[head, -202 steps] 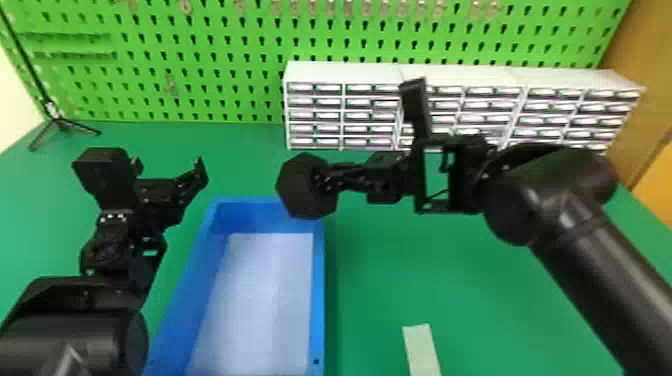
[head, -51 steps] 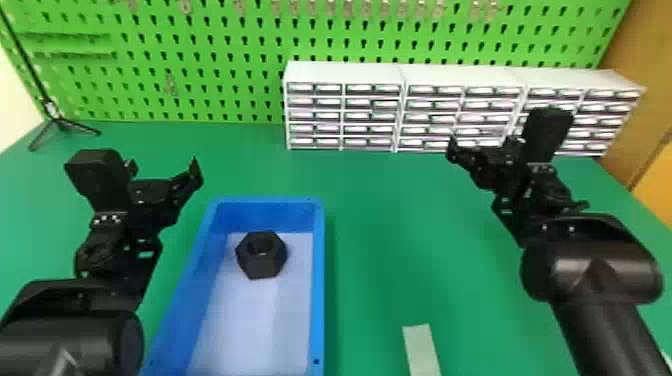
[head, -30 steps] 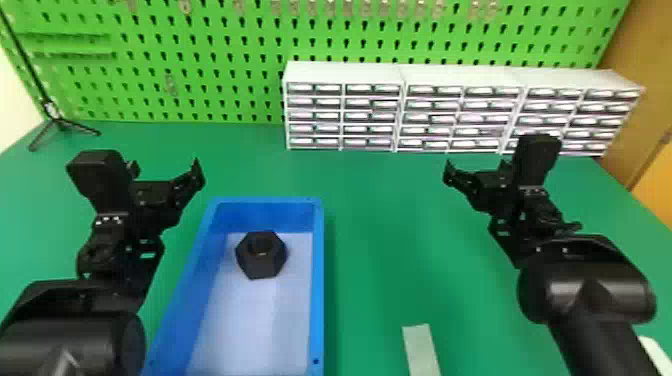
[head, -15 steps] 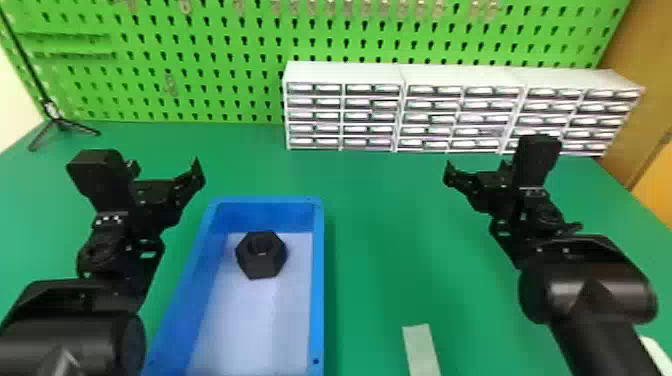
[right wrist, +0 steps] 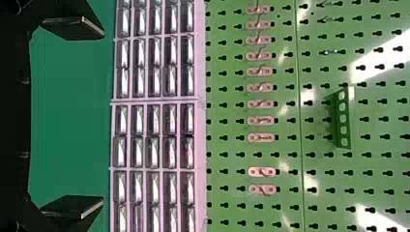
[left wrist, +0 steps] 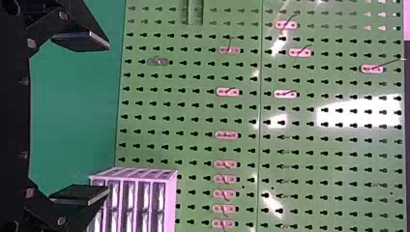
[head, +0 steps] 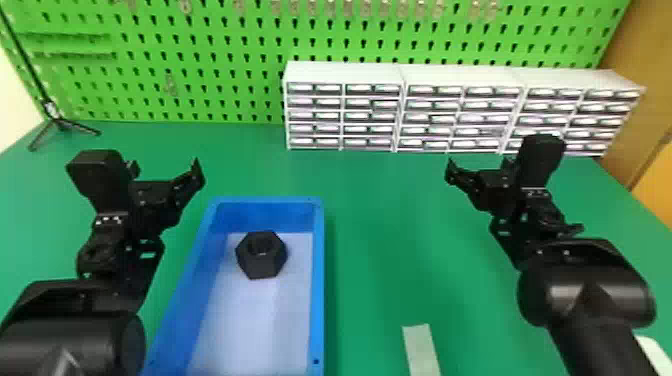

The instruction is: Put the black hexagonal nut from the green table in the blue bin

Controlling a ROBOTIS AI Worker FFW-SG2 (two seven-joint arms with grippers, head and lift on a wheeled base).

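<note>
- Nut (head: 261, 270): in the bin (head: 318, 280), on its floor toward the far end, hole facing up.
- Left gripper (head: 165, 171): over the table (head: 380, 260), left of the bin; fingers spread wide, holding nothing.
- Right gripper (head: 479, 169): well to the bin's right, also wide apart and empty; its arm blocks part of the drawers (head: 345, 73) from the head view.
- Drawers: at the back, before the pegboard (head: 320, 44).
- Pale strip (head: 421, 350): near side, right of the bin.
- Tripod (head: 61, 123): far left corner.
</note>
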